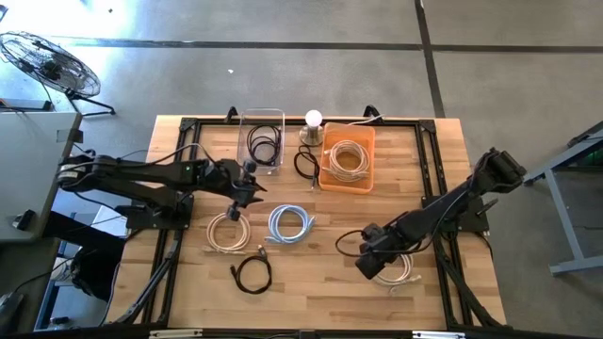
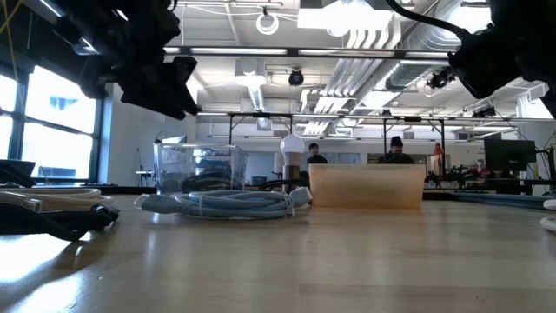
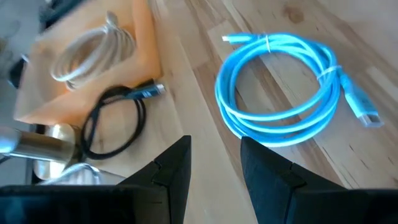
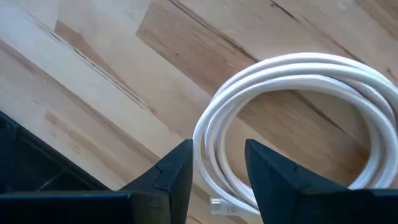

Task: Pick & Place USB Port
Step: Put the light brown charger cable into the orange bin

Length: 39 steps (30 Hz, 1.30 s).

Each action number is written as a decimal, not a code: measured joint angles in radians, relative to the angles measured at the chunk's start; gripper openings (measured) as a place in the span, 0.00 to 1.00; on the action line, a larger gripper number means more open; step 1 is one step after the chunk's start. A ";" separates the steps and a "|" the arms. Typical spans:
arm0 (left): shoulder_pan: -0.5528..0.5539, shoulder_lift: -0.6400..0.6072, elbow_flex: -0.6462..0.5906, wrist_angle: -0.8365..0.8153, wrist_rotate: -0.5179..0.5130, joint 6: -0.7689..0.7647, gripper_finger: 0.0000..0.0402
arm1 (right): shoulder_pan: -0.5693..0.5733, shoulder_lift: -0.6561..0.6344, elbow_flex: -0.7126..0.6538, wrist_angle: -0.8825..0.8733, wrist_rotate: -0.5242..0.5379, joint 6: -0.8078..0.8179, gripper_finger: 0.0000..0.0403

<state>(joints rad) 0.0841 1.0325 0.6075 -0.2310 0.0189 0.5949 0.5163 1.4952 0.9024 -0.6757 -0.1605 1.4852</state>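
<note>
Several coiled cables lie flat on the wooden table. My left gripper (image 1: 247, 191) hovers open between a cream coil (image 1: 229, 231) and a blue coil (image 1: 290, 224), and its wrist view looks onto the blue coil (image 3: 280, 93). A black cable with a metal plug (image 3: 115, 118) lies beside the orange bin (image 3: 146, 56). My right gripper (image 1: 369, 266) stands open, tipped steeply down, above a white coil (image 4: 292, 124) near the table's front right. That coil rests on the wood, apart from the fingers. The arm's own black cable loops right beside this gripper.
At the back stand a clear bin (image 1: 262, 141) holding a black cable and the orange bin (image 1: 347, 158) holding a cream cable, with a lamp bulb (image 1: 313, 121) between them. Another black coil (image 1: 252, 273) lies near the front. People show in the room behind.
</note>
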 joint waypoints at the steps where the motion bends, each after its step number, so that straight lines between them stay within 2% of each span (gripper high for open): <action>1: 0.000 0.012 0.000 -0.003 0.000 0.000 0.34 | 0.000 0.001 0.000 0.001 0.000 0.003 0.34; 11: 0.000 0.086 0.000 0.020 0.000 0.002 0.34 | 0.014 0.004 0.000 0.005 0.072 0.033 0.34; 25: 0.000 0.086 0.000 0.028 0.000 0.002 0.34 | 0.064 0.005 0.000 0.016 0.178 0.046 0.34; 30: 0.000 0.086 0.000 0.028 0.000 0.002 0.34 | 0.078 0.020 0.000 0.019 0.174 0.077 0.34; 34: 0.000 0.086 0.000 0.028 0.000 0.002 0.34 | 0.080 0.071 0.000 0.043 0.127 0.077 0.34; 39: 0.000 0.086 0.000 0.032 0.000 0.002 0.34 | 0.080 0.133 0.000 0.119 0.117 0.047 0.34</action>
<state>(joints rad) 0.0845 1.1183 0.6075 -0.1985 0.0193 0.5964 0.5964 1.6286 0.9024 -0.5565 -0.0435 1.5318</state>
